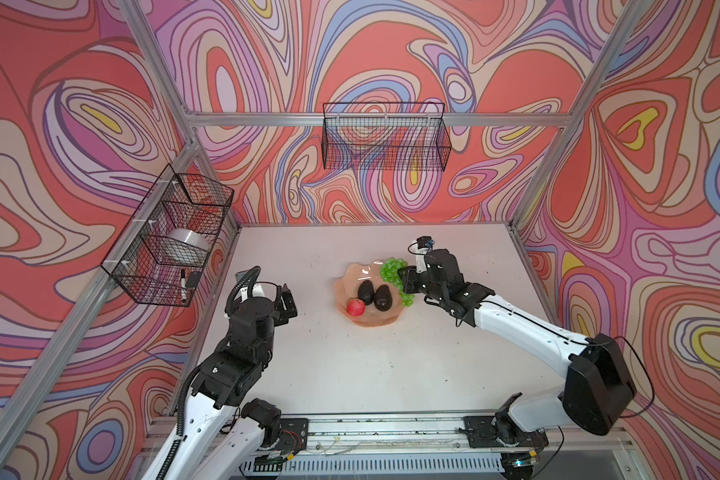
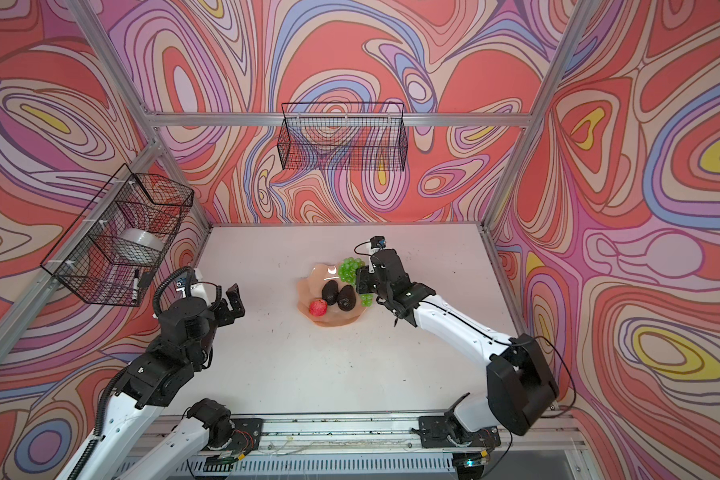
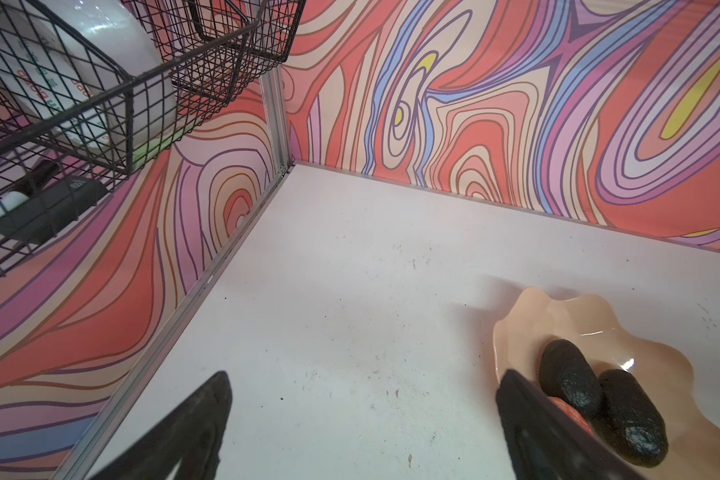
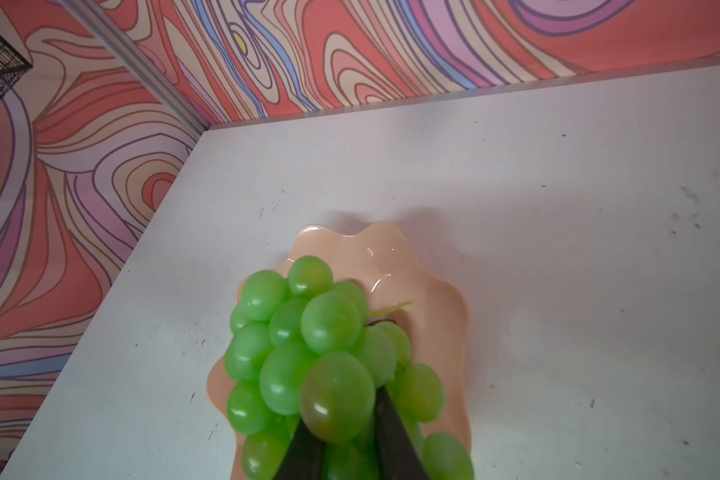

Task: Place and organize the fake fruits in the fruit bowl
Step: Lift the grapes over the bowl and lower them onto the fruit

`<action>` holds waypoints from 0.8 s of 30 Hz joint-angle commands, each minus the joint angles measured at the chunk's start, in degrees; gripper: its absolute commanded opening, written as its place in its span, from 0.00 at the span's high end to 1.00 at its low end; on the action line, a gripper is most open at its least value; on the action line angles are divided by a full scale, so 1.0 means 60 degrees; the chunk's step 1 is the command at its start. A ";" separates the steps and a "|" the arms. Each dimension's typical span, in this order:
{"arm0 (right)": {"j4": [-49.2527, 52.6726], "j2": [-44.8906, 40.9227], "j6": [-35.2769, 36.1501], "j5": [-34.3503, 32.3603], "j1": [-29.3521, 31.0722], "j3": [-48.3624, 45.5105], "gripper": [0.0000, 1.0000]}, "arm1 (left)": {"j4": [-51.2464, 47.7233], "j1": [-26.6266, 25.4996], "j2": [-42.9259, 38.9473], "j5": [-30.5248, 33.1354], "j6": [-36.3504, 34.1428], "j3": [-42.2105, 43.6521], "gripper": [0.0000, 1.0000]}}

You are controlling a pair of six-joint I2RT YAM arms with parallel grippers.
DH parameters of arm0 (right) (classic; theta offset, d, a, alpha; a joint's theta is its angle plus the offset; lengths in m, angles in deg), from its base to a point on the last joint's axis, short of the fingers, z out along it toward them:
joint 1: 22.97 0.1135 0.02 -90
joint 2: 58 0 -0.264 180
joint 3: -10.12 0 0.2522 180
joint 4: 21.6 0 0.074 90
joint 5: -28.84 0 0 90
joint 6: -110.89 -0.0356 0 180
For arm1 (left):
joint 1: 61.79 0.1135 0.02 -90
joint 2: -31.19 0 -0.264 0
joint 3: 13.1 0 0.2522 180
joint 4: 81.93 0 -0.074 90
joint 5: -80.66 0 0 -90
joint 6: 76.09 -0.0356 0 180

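The peach-pink fruit bowl (image 1: pixel 352 274) (image 2: pixel 314 278) sits mid-table. In it lie two dark avocados (image 1: pixel 366 291) (image 1: pixel 383 298) and a red apple (image 1: pixel 356 307) at the front left. My right gripper (image 1: pixel 402 278) (image 4: pixel 346 440) is shut on the green grapes (image 1: pixel 391 268) (image 4: pixel 308 340). The bunch hangs over the bowl's right rim (image 4: pixel 391 253), one end trailing past the front right edge. My left gripper (image 1: pixel 285 301) (image 3: pixel 362 415) hovers open and empty over bare table left of the bowl. In the left wrist view one finger hides most of the apple (image 3: pixel 574 415).
A black wire basket (image 1: pixel 171 237) on the left wall holds a white tape roll (image 1: pixel 186 249) and a marker, close above my left arm. A second wire basket (image 1: pixel 385 137) hangs on the back wall. Patterned walls and aluminium posts enclose the white table (image 1: pixel 350 374).
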 commanded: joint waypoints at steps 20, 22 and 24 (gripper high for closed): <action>-0.2022 0.3271 -0.0166 0.0717 0.0750 0.0691 0.79 | -0.0161 0.0079 -0.0248 0.0106 0.0129 0.0055 0.00; -0.2295 0.3306 -0.0198 0.0776 0.0744 0.0517 0.76 | -0.0161 0.0090 -0.0248 0.0128 0.0125 0.0055 0.00; -0.2497 0.3324 -0.0268 0.0786 0.0758 0.0369 0.72 | -0.0166 0.0081 -0.0248 0.0126 0.0111 0.0058 0.00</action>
